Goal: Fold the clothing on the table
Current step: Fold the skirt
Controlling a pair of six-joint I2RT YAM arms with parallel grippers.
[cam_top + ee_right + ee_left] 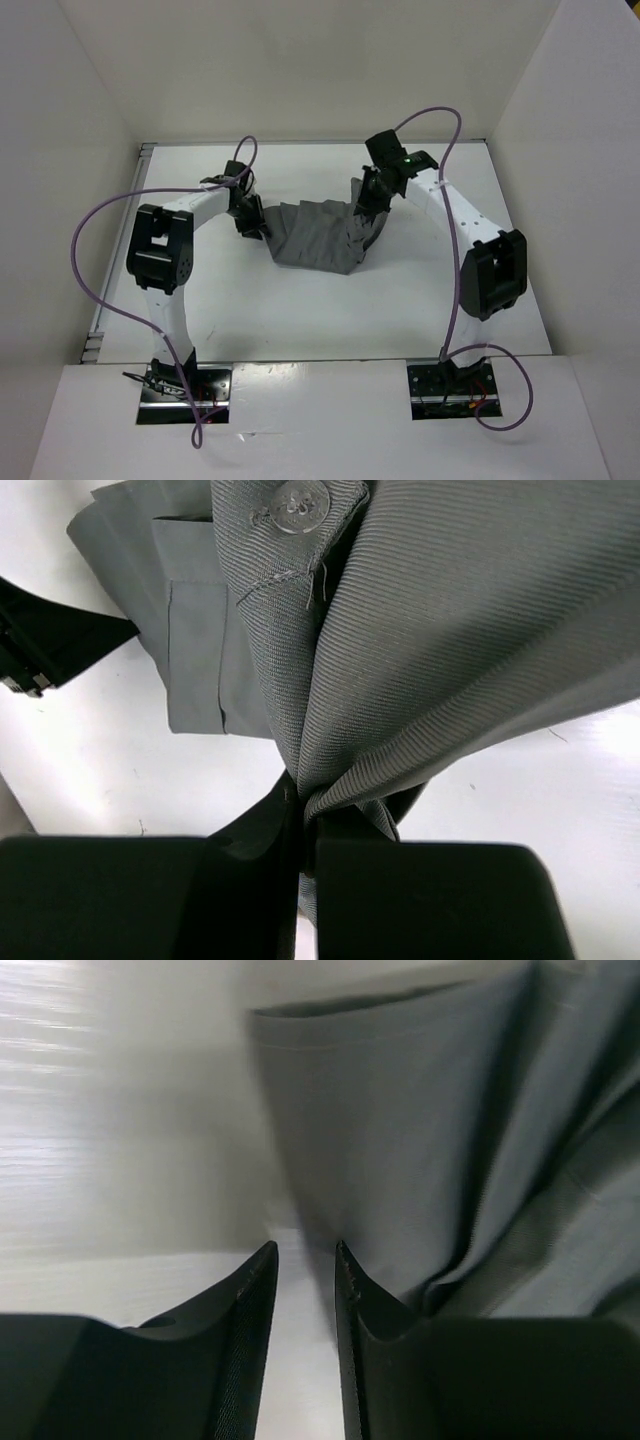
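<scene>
Clothing [315, 240], one piece, right hand [300, 798] pinching

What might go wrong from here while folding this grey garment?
1. The left gripper has its jaws apart at the edge of the clothing, with only a little of it between them. Closing here could miss the fabric.
2. The right gripper pinches a bunched wad below the button, so pulling alone may drag the whole garment and set creases.

Grey clothing [315, 240] — bunched, creased — on white table [300, 310]
</scene>
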